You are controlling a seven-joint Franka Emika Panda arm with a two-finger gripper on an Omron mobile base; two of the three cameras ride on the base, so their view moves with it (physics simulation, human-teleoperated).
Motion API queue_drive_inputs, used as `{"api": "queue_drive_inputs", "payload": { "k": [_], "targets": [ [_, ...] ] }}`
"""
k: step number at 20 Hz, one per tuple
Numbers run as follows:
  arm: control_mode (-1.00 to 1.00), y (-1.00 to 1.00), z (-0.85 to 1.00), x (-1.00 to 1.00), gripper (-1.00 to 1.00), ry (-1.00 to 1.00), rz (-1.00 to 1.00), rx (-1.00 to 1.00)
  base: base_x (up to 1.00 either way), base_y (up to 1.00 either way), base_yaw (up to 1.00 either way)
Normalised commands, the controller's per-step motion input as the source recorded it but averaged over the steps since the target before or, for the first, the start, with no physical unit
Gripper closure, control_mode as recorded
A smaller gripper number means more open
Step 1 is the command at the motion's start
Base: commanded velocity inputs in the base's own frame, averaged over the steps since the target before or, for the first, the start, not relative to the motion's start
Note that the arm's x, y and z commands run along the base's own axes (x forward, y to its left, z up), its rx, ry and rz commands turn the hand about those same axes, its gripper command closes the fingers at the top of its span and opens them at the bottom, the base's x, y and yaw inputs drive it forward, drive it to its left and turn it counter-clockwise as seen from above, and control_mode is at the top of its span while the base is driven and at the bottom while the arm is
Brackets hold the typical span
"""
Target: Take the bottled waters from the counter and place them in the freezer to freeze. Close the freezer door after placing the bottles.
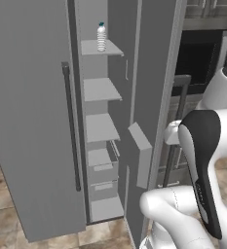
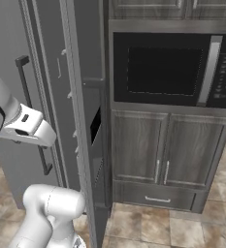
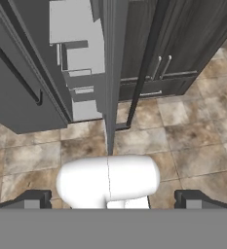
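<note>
freezer door (image 1: 149, 97) ajar, microwave (image 2: 170, 70) beside — bottle (image 1: 101, 37) shelved

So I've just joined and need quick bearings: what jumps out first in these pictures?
The freezer door stands wide open, baring grey shelves. One bottled water stands upright on the top shelf. To the right a black microwave sits above dark wood cabinets.
</note>
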Motion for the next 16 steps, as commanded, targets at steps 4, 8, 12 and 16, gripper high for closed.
{"api": "queue_drive_inputs", "payload": {
  "k": [4, 8, 12, 16],
  "targets": [
    [1.00, 0.00, 0.00, 0.00, -1.00, 0.00, 0.00, 0.00, 0.25, -0.13, 0.00],
    [1.00, 0.00, 0.00, 0.00, -1.00, 0.00, 0.00, 0.00, 0.30, -0.13, 0.00],
    [1.00, 0.00, 0.00, 0.00, -1.00, 0.00, 0.00, 0.00, 0.28, -0.16, 0.00],
    [1.00, 0.00, 0.00, 0.00, -1.00, 0.00, 0.00, 0.00, 0.31, -0.16, 0.00]
  ]
}}
